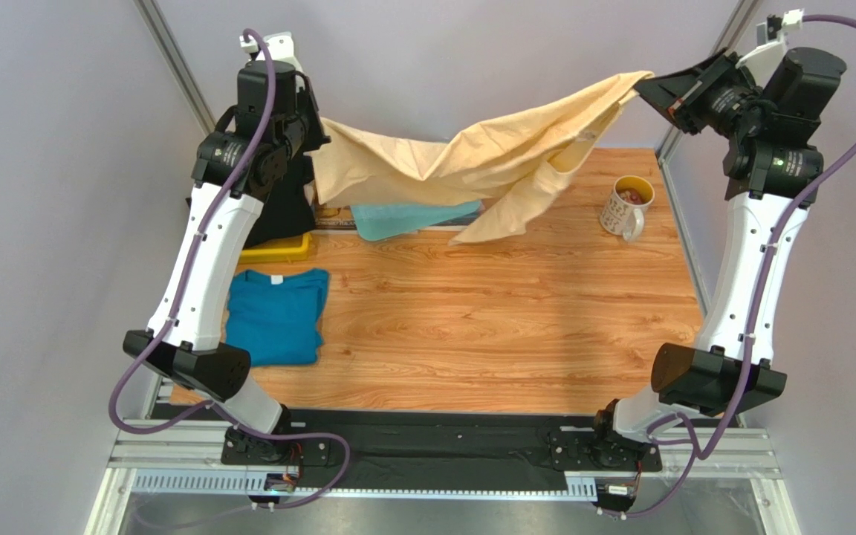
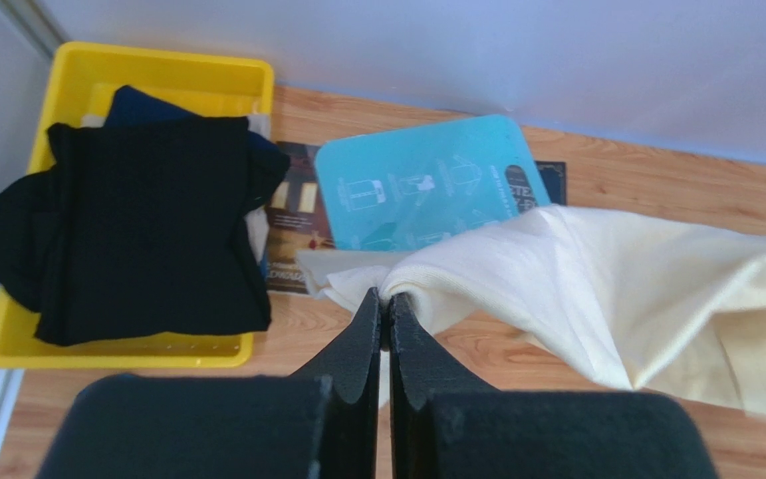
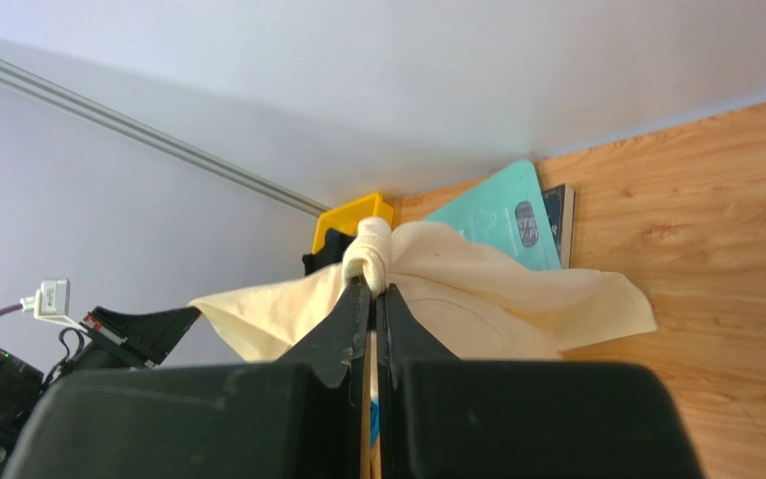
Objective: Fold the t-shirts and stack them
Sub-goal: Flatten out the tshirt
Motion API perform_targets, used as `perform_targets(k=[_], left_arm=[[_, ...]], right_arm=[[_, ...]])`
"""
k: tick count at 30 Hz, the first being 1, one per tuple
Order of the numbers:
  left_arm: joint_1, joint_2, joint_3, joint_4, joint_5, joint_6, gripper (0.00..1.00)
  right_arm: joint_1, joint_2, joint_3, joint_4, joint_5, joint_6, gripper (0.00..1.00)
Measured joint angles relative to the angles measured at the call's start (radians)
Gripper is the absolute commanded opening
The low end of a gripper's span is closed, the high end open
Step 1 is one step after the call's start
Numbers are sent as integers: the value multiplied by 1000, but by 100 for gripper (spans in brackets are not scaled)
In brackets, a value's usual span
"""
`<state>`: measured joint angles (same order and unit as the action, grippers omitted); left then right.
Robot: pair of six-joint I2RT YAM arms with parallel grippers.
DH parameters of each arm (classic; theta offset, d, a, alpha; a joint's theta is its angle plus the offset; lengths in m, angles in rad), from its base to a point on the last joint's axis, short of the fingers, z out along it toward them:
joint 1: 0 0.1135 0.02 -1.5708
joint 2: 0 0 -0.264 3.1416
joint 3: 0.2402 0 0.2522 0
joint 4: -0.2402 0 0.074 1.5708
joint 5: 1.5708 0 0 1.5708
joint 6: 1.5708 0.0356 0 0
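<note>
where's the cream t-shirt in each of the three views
Top external: the cream t-shirt hangs across the upper middle.
Left wrist: the cream t-shirt fills the right half, from the centre to the right edge.
Right wrist: the cream t-shirt spreads across the centre.
Shared landmark: the teal board, showing just past the shirt in every view.

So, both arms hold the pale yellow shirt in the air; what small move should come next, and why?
Probably lower both arms together onto the bare middle of the wooden table. The left fingers and right fingers are shut on opposite ends of the pale cream-yellow cloth t-shirt, which sags crumpled in the air; it likely needs to lie flat before folding.
</note>
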<state>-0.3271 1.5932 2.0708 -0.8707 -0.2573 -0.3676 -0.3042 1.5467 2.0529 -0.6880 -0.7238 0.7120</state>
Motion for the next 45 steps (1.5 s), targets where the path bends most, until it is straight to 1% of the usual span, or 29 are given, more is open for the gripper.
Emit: perform_targets(k=[4, 8, 12, 21, 26, 30, 34, 37, 40, 42, 45], left_arm=[[15, 0, 33, -43, -79, 7, 0], [21, -14, 71, -53, -129, 11, 0], [21, -70, 74, -56, -159, 14, 0], [21, -372, -39, -41, -207, 17, 0], [21, -489, -79, -33, -249, 22, 0], [21, -490, -118, 0, -259, 31, 0], [21, -421, -212, 5, -251, 28, 0], [45, -357, -327, 4, -240, 4, 0], [106, -306, -443, -44, -221, -40, 0], [125, -294, -459, -79, -219, -55, 0], [126, -302, -436, -78, -216, -66, 0]], right_arm=[[-39, 0, 0, 60, -18, 51, 0], [-60, -16, -1, 97, -41, 77, 0], [-60, -77, -20, 117, -62, 81, 0], [-71, -309, -43, 100, -57, 44, 0], [-73, -356, 45, 63, -20, 18, 0], [-80, -357, 54, 64, 5, 15, 0], [-94, -339, -37, 37, 51, 11, 0], [-112, -292, -87, -49, 134, -29, 0], [-119, -217, -89, -169, 261, -86, 0], [-118, -188, -86, -227, 300, -102, 0], [-117, -161, -71, -276, 323, -113, 0]])
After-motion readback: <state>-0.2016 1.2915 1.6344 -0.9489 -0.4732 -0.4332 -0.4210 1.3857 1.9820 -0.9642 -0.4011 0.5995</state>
